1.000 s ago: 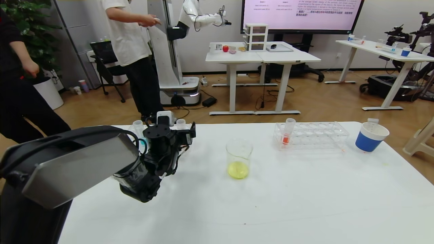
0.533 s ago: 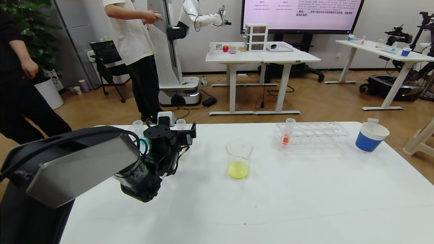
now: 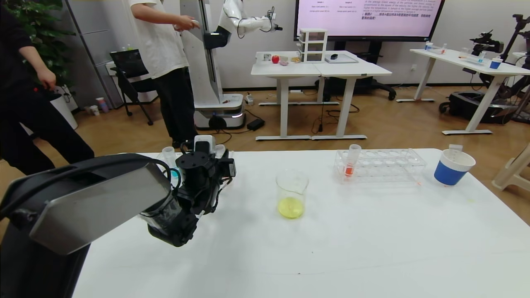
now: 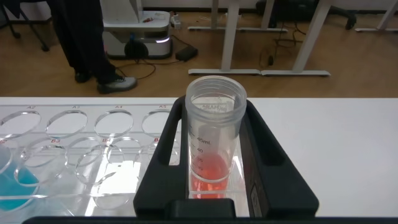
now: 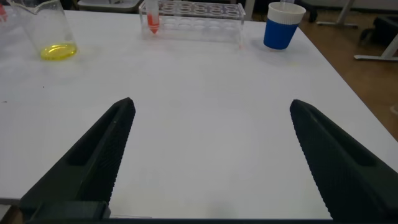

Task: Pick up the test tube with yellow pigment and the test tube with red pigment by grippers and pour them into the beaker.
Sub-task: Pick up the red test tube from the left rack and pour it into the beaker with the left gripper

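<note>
Left hand of mine was clamped on the test tube with red pigment — a black finger on each side of it, pressing its clear wall. That tube stood upright at the end of the clear rack at the far left of the bench, with a little orange-red liquid in its rounded bottom. A tube with cyan liquid sat in the same rack, several holes away.

My right hand was spread wide, both fingers well apart, low over the bare near part of the bench and touching nothing.

Out in the middle of the bench stood the beaker, upright, with a shallow pool of yellow liquid at the bottom. It was well apart from my left hand.

Farther to the right lay a second clear rack, and one more tube with orange-red liquid stood upright at its left end. A blue-and-white paper cup stood just beyond that rack — near the bench's right edge.
</note>
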You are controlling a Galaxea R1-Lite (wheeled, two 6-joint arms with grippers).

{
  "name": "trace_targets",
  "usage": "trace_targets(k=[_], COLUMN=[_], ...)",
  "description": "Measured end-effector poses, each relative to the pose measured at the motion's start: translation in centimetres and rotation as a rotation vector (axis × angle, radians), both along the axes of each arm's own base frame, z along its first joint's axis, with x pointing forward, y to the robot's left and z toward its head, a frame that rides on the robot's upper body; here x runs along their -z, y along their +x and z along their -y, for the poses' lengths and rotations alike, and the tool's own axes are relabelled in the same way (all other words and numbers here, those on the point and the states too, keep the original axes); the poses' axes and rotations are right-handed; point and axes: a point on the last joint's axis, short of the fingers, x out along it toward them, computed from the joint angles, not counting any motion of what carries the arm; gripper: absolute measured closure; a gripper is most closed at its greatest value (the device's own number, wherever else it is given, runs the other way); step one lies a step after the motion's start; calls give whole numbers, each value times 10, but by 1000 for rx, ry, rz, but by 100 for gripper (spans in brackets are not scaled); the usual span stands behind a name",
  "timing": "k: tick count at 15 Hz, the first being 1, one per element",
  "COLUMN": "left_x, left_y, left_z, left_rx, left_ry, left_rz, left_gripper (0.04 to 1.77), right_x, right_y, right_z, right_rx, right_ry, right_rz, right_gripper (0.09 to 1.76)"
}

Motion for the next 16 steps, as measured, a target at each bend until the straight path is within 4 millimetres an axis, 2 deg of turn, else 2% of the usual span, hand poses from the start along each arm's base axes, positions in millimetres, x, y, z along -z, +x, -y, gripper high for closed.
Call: trace_targets(k=[4,8,11,16], left_x=[-19,-50,-63,-80], left_y=[-2,-6,-9,-6], left_z=[0,-2,-3,5], left_rx=[6,31,38,208], left_ry=[25,27,19,112], left_rz=[12,21,44,85], left_gripper=[131,131,131,131], right_x=[0,0,0,0], right_y=[0,0,0,0], right_z=[0,0,0,0], right_rx=[0,0,0,0], right_ry=[0,0,0,0], right_rz=[0,0,0,0], right_gripper=[11,11,11,11])
